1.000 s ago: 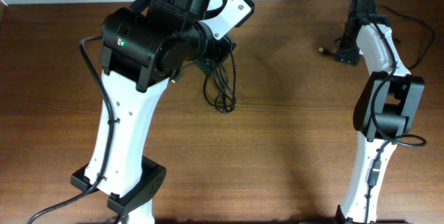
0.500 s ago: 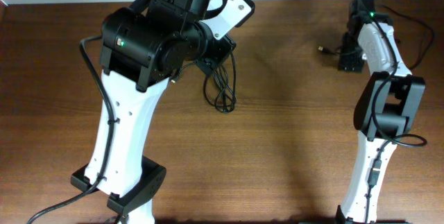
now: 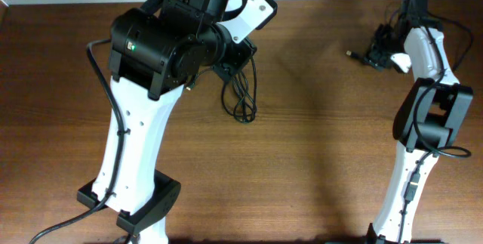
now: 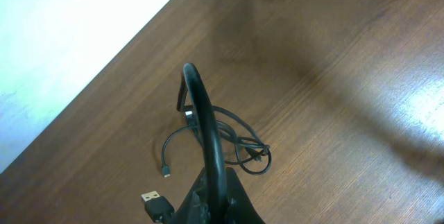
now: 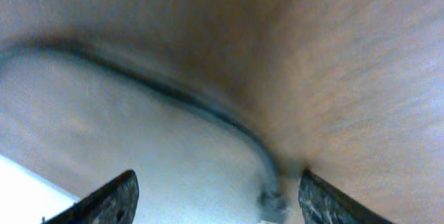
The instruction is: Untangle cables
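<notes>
A loose bundle of thin black cables hangs in the air from my left gripper. In the left wrist view the left gripper is shut on one black cable that arches up from the bundle. A USB plug and a small plug hang beside it. A separate short cable with a small plug lies at the far right next to my right gripper. The right wrist view is blurred, and the right gripper is open and empty.
The table's far edge meets a white wall close behind the bundle. The right arm's own thicker black cables trail near the back right corner. Both arm bases stand at the front edge.
The right arm's wrist has turned, with the gripper down at the short cable. The left arm and the bundle have not moved.
</notes>
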`<state>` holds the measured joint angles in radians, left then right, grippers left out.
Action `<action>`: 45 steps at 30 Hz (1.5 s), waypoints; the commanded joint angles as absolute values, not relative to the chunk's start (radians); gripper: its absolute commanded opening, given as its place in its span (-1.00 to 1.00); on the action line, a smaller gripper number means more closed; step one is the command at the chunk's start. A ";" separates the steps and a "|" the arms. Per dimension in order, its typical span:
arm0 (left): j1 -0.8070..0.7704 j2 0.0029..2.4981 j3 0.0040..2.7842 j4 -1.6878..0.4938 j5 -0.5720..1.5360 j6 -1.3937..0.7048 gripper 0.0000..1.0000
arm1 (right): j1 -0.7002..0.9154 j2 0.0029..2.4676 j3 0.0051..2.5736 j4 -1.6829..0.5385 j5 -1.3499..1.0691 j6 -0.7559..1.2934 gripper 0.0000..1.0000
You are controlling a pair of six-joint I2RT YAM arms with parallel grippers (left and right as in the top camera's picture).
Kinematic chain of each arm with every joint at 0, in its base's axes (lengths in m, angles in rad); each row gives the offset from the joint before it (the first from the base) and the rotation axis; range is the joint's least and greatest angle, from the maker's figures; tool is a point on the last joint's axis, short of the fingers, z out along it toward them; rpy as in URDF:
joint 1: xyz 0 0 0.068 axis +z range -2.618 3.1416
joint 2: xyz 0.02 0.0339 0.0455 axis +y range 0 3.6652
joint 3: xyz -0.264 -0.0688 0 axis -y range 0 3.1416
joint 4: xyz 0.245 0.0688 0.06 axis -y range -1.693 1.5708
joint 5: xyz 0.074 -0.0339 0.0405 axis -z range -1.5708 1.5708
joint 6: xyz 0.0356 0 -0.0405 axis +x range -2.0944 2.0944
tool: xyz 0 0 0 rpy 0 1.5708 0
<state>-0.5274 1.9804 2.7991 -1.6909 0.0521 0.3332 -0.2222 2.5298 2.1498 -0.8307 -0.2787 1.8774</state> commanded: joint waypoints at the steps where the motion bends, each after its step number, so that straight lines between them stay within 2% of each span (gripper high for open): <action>1: -0.528 1.976 2.799 -1.688 0.063 0.345 -1.00 | -0.146 2.700 2.084 -0.789 -0.205 1.821 0.47; 6: -0.528 1.976 2.799 -1.688 0.064 0.345 -1.00 | -0.089 2.703 2.089 -0.888 0.061 1.727 0.52; 9: -0.528 1.976 2.799 -1.688 0.063 0.345 -1.00 | -0.080 2.706 2.086 -0.945 0.188 1.633 0.44; 10: -0.528 1.976 2.799 -1.688 0.063 0.345 -1.00 | -0.080 2.706 2.086 -0.953 0.209 1.613 0.21; 11: -0.528 1.976 2.799 -1.688 0.063 0.345 -1.00 | -0.082 2.706 2.086 -0.963 0.233 1.599 -0.24; 12: -0.528 1.976 2.799 -1.688 0.063 0.345 -1.00 | -0.086 2.706 2.086 -0.976 0.269 1.589 -0.49; 13: -0.528 1.976 2.799 -1.688 0.063 0.345 -1.00 | -0.093 2.706 2.086 -0.973 0.312 1.559 -0.60; 14: -0.528 1.976 2.799 -1.688 0.063 0.345 -1.00 | -0.102 2.705 2.087 -0.967 0.354 1.513 -0.92; 19: -0.528 1.976 2.799 -1.688 0.063 0.354 -1.00 | -0.165 2.705 2.087 -0.897 0.508 1.263 -0.92; 24: -0.528 1.976 2.799 -1.688 0.063 0.361 -1.00 | -0.260 2.705 2.091 -0.772 0.553 1.013 -0.92; 28: -0.528 1.976 2.799 -1.688 0.063 0.361 -1.00 | -0.340 2.705 2.097 -0.757 0.649 0.950 -0.92; 37: -0.528 1.976 2.799 -1.688 0.063 0.361 -1.00 | -0.455 2.700 2.100 -0.773 0.662 0.857 -0.92; 38: -0.528 1.976 2.799 -1.688 0.063 0.361 -1.00 | -0.451 2.696 2.101 -0.781 0.658 0.831 -0.79; 39: -0.528 1.976 2.799 -1.688 0.063 0.361 -1.00 | -0.445 2.688 2.101 -0.791 0.653 0.805 -0.37; 40: -0.528 1.976 2.799 -1.688 0.063 0.361 -1.00 | -0.437 2.679 2.102 -0.800 0.651 0.779 0.21; 41: -0.528 1.976 2.799 -1.688 0.063 0.361 -1.00 | -0.425 2.664 2.111 -0.820 0.651 0.758 0.59; 43: -0.528 1.976 2.799 -1.688 0.063 0.361 -1.00 | -0.394 2.626 2.146 -0.868 0.651 0.743 0.71; 45: -0.528 1.976 2.799 -1.688 0.063 0.361 -1.00 | -0.367 2.588 2.181 -0.902 0.638 0.720 0.71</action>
